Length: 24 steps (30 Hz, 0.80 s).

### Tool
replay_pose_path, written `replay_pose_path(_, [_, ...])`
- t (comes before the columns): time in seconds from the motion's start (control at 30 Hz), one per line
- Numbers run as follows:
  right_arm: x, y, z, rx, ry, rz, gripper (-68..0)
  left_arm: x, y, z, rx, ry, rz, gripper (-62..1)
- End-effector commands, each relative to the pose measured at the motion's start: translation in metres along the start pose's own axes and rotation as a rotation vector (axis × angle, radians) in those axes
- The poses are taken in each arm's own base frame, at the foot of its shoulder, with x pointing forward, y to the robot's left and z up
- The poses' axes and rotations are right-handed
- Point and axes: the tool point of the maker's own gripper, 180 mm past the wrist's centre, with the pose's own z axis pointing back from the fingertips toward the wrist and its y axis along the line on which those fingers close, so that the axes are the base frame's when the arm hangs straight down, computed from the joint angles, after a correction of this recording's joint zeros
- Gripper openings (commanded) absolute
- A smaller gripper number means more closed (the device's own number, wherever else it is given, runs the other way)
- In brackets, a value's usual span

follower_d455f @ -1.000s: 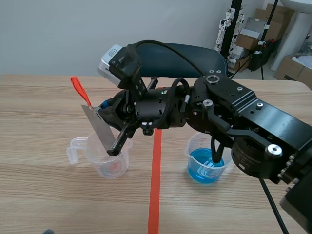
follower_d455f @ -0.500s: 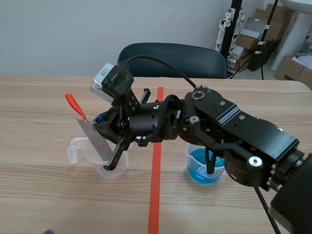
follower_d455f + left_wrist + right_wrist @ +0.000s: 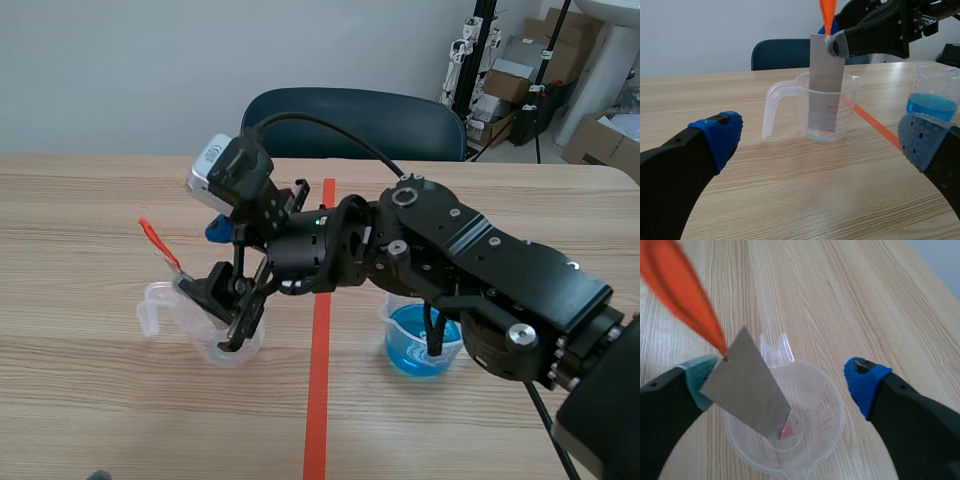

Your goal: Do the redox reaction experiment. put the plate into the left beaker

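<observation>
The grey metal plate (image 3: pixel 747 390) with an orange tag (image 3: pixel 685 300) stands tilted in the clear left beaker (image 3: pixel 835 415), its lower end on the beaker's bottom. My right gripper (image 3: pixel 780 375) is open around it; the plate's upper part leans on one pad, while the blue pad stands apart. In the scene view the right arm reaches across the tape line, its gripper (image 3: pixel 225 275) over the left beaker (image 3: pixel 160 300). My left gripper (image 3: pixel 820 145) is open and empty, with the beaker (image 3: pixel 850 95) and plate (image 3: pixel 825 75) ahead of it.
A second beaker (image 3: pixel 420 345) with blue liquid stands right of the red tape line (image 3: pixel 318 400), under the right arm. A dark chair (image 3: pixel 350 115) is behind the table. Boxes and stands (image 3: pixel 540 70) fill the back right.
The right gripper came down with the plate into the left beaker, then its fingers opened. The plate now sits lower, resting in the beaker.
</observation>
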Motion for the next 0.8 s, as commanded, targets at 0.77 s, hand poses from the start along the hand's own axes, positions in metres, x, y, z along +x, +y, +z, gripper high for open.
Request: replay_pose_path(0.77, [0.0089, -0.0104, 0.0022, -0.031, -0.013, 0.033, 0.4, 0.0054, 0.0019, -0.0016, 0.006, -0.027, -0.004, 1.4])
